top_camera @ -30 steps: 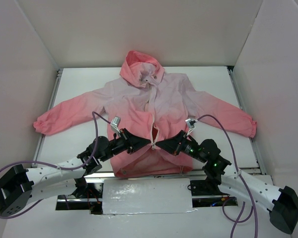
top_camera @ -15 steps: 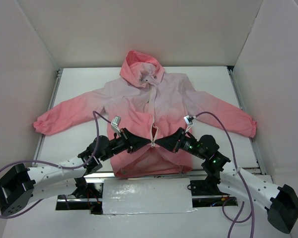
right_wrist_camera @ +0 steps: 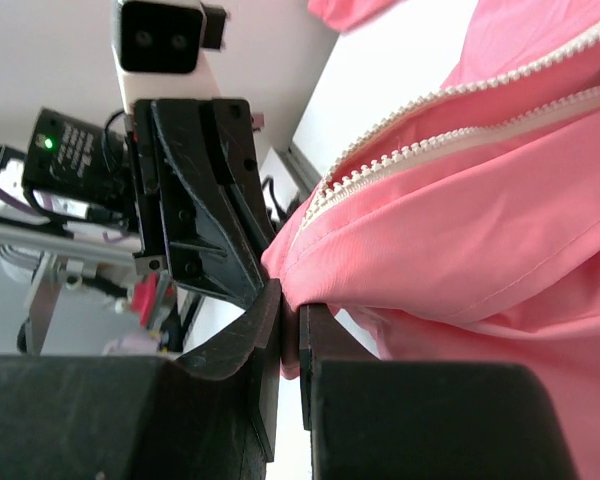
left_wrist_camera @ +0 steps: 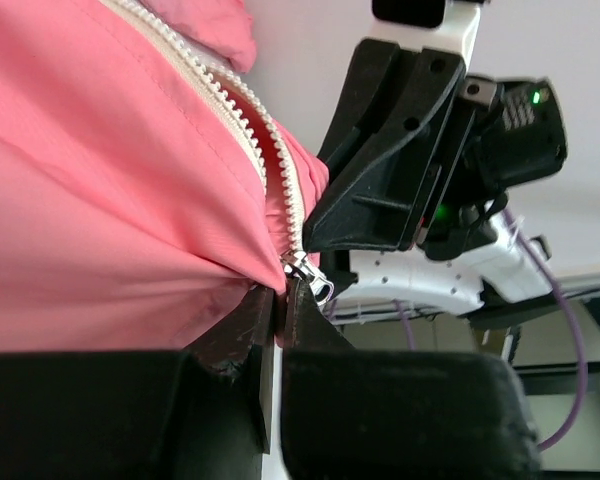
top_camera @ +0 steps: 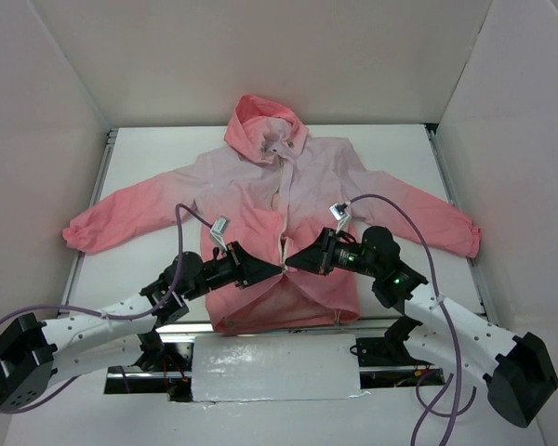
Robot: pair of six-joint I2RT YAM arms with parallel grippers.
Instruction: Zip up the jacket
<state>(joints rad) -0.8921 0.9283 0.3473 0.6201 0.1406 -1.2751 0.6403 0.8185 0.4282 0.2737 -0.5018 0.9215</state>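
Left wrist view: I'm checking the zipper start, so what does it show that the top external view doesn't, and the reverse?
Only the left wrist view: the metal zipper slider by the left end effector, teeth parted above it. Only the top external view: the hood and both spread sleeves. Both: the pink jacket and the right end effector pinching its front.

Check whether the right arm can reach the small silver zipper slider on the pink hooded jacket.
Probably yes: the right gripper sits beside the slider with nothing between, but it is shut on jacket fabric and must release first.
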